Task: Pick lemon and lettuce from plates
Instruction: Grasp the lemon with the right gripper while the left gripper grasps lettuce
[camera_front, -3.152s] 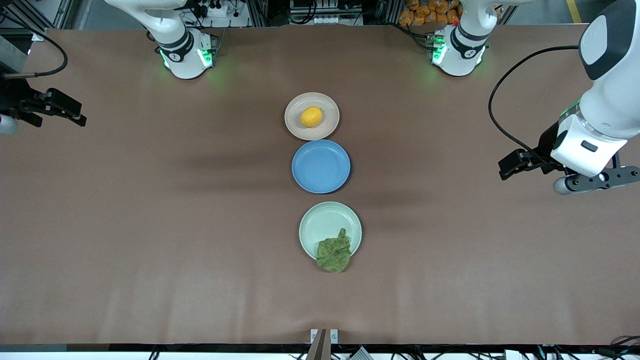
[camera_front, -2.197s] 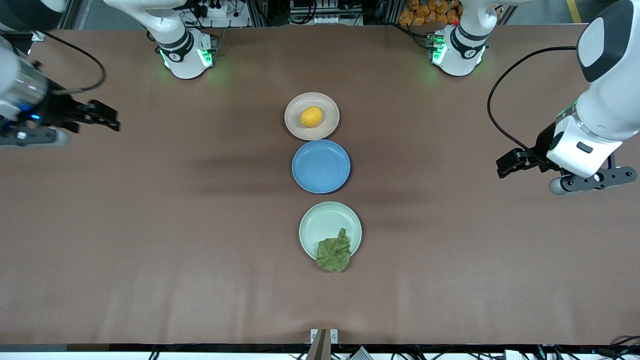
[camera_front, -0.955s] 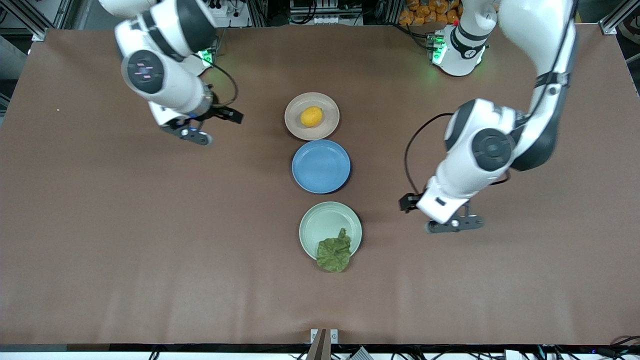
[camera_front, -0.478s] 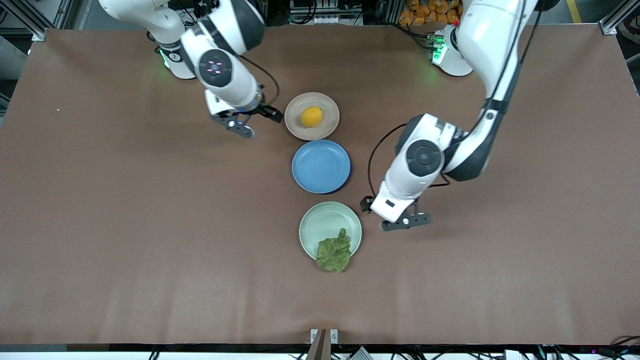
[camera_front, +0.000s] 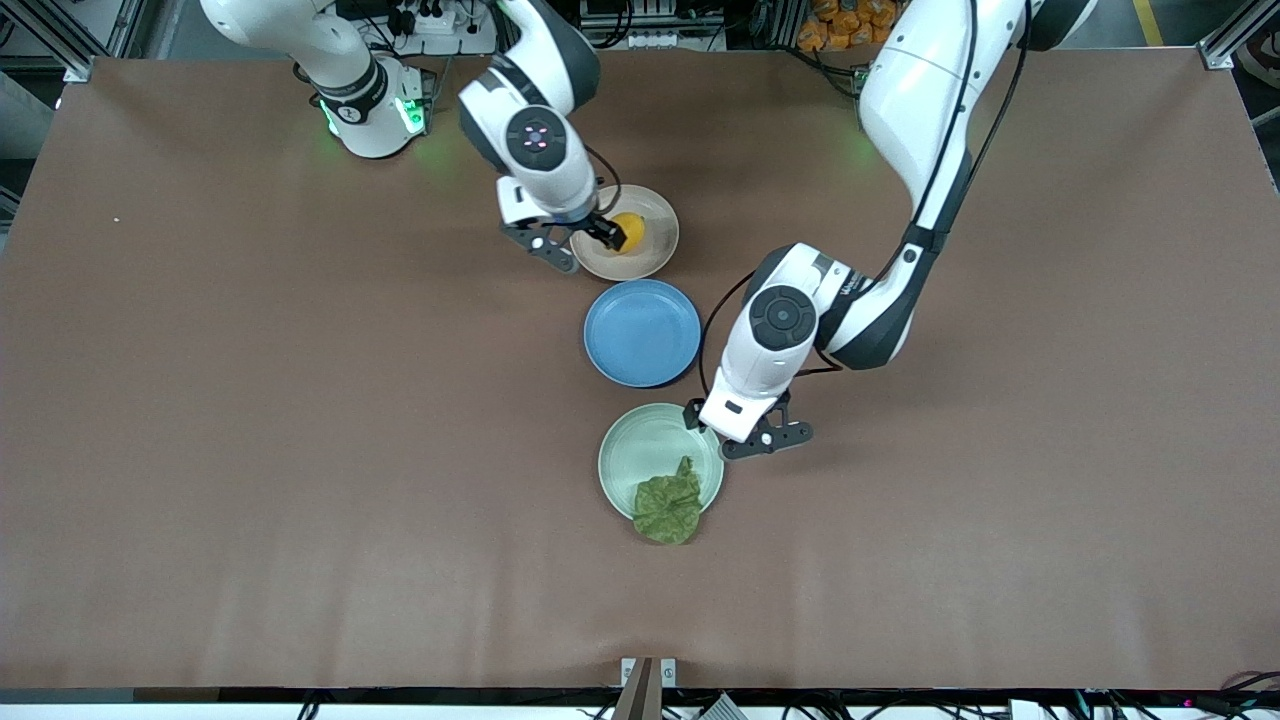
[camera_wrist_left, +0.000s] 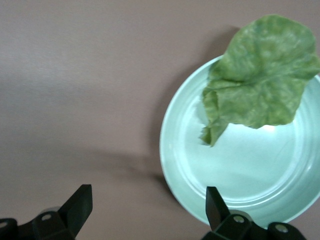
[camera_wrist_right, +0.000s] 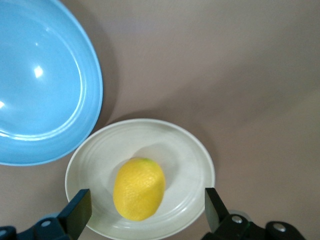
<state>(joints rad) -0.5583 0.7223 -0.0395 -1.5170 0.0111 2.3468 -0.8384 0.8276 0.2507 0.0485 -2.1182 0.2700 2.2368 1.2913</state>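
Note:
The lemon (camera_front: 630, 231) lies on the beige-pink plate (camera_front: 662, 218). My right gripper (camera_front: 592, 238) is open over that plate's rim. In the right wrist view its fingers (camera_wrist_right: 80, 209) stand either side of the lemon (camera_wrist_right: 139, 189) on the plate (camera_wrist_right: 200, 165), above it. The lettuce (camera_front: 667, 508) lies on the mint green plate (camera_front: 643, 450) and hangs over the rim nearest the front camera. My left gripper (camera_front: 720, 425) is open over that plate's rim at the left arm's end. In the left wrist view the lettuce (camera_wrist_left: 260, 75) is apart from the gripper (camera_wrist_left: 147, 205), and one fingertip is over the plate (camera_wrist_left: 250, 165).
An empty blue plate (camera_front: 642, 333) sits between the two plates, and shows in the right wrist view (camera_wrist_right: 40, 90). Brown table cover (camera_front: 300, 450) stretches to both sides. Both arms' links lean over the middle of the table.
Both arms have swung in from the table's ends. The right gripper has come over the lemon's plate, the left gripper over the mint plate's rim. Lemon and lettuce have not moved.

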